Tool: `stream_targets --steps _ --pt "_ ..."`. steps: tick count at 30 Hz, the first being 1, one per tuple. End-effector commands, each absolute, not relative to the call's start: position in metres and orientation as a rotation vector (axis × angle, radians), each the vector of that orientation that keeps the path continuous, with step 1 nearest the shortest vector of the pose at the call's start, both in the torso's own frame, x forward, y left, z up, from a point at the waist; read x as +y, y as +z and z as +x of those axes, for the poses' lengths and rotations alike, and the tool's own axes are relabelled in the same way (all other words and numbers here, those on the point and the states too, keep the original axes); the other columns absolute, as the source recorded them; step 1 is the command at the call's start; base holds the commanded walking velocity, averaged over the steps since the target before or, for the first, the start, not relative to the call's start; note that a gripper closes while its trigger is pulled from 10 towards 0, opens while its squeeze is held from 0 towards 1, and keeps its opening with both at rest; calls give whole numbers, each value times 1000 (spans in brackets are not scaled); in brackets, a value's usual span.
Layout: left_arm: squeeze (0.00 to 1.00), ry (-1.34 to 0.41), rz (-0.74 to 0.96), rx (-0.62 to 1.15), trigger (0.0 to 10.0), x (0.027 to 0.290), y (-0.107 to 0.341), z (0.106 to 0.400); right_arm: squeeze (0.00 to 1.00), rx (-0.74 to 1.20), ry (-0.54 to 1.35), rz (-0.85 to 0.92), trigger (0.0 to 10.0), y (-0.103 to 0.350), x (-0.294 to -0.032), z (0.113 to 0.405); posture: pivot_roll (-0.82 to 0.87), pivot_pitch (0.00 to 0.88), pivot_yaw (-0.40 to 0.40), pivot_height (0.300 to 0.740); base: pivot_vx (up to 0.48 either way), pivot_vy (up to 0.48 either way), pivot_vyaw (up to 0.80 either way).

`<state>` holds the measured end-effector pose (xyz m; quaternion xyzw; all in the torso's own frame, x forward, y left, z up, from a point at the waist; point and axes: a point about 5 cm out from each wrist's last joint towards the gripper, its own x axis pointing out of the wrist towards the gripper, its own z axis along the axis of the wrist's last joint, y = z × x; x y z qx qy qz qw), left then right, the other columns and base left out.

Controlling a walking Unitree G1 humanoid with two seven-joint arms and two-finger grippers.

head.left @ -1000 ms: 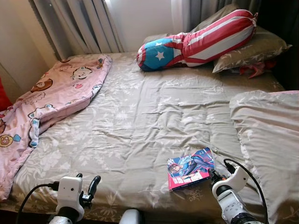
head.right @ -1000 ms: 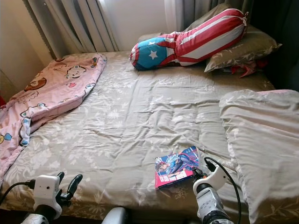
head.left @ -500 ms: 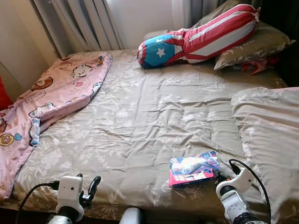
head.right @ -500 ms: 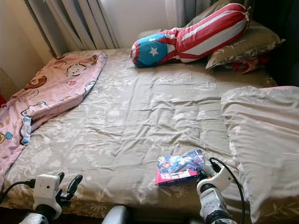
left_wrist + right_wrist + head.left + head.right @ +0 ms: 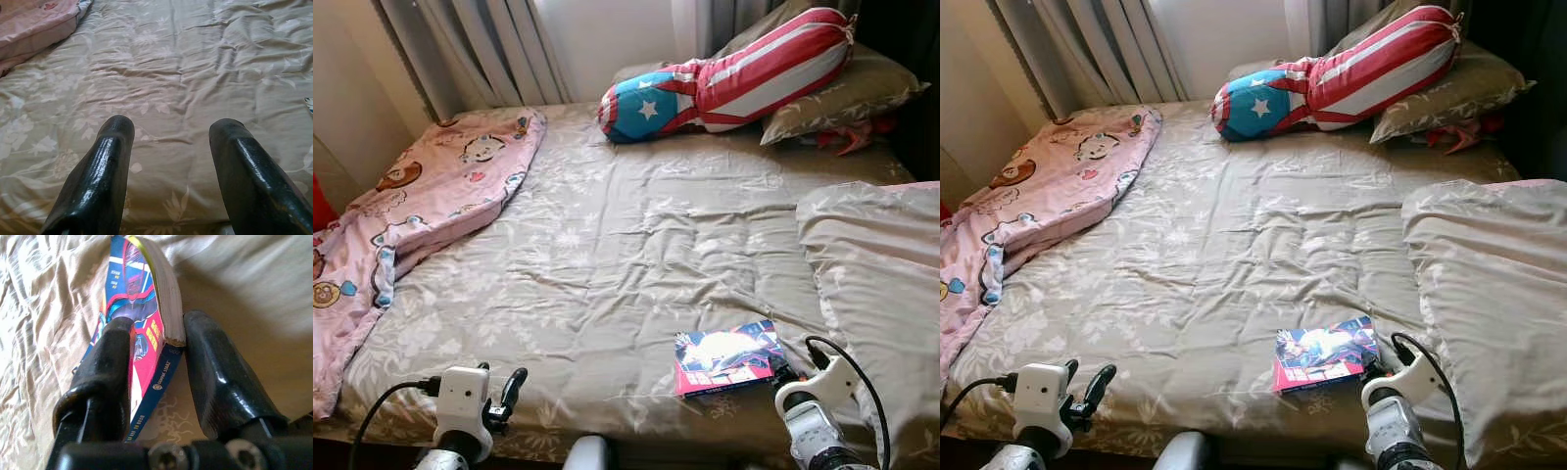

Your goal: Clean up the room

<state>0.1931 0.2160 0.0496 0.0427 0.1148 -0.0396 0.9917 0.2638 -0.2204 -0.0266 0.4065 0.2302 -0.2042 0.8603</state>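
Status: cleanup is at an early stage, judged from the layout. The comic book sits in the lower right of the left eye view, on the bed near its front edge. The right gripper has it pinched: one finger presses on the cover, the other on the page side, fingers closed down to the book's thickness at a corner. The spine end appears to rest near the sheet; how far the book is clear of the bed I cannot tell.

Left gripper: fingers spread wide, nothing between them, hovering over bare sheet at the lower left of the head view.

Still untidy: pink cartoon blanket bunched along the left edge of the frame and spilling off the bed; a grey duvet heaped at the right; the star-and-stripe bolster leaning on a grey pillow at upper right, something red tucked beneath the pillow. The book has yet to go to a storage place; none is identifiable here.

Change over the last second: the book has shifted rightward and slightly toward the bed's front edge, and turned from tilted to roughly level in the frame; its cover now catches glare. The right gripper moved with it. The left gripper shows little change. The camera has also moved slightly.
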Motion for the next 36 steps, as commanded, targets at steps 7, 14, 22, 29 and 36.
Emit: stream_targets --steps 7,14,22,29,36 --pt "0 -75 100 246 10000 219 50 192 357 477 -470 822 10000 -25 -225 265 176 76 131 644 0 0 0" --pt "0 -81 95 254 10000 217 47 195 0 441 -492 832 10000 -24 -227 264 164 68 133 644 0 0 0" --pt "0 -39 38 313 10000 216 23 211 0 421 -333 615 10000 -25 -219 259 103 10 114 644 0 0 0" --pt "0 -9 -20 386 10000 206 -2 229 0 498 -175 412 10000 -41 -206 236 56 0 93 669 0 0 0" --pt "0 17 -26 540 10000 199 -34 231 0 639 -180 388 10000 -66 -194 203 12 0 70 709 0 0 0"
